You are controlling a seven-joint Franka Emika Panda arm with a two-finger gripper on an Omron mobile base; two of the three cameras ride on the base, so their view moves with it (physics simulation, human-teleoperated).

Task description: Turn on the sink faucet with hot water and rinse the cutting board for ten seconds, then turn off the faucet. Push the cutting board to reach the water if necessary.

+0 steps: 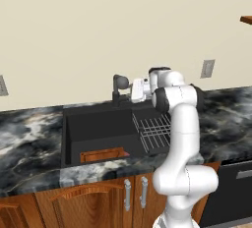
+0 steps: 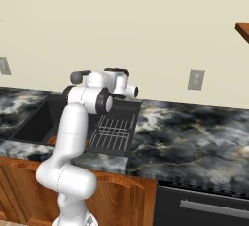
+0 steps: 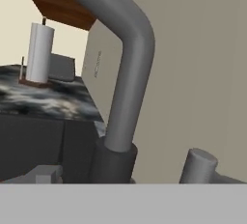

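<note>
Here, line by line:

Faucet: the dark faucet stands at the back rim of the sink, against the beige wall. In the hand view its grey spout rises from a dark base and bends overhead, very close to the camera.

Handle: a short grey stub sticks up just beside the faucet's base in the hand view.

Gripper: the white gripper reaches sideways at the faucet's head, just beside it; whether they touch I cannot tell. From the right side the hand sits above the sink's back edge.

Jaws: the fingertips are not visible clearly enough, so I cannot tell whether they are spread or closed.

Sink: the black basin is set in dark marbled stone, with a grey wire rack in its right part.

Cutting board: the reddish-brown board lies flat on the basin floor, at the front wall, left of the rack and well apart from the faucet.

Counter: a white paper roll stands upright on the stone in the distance.
</note>
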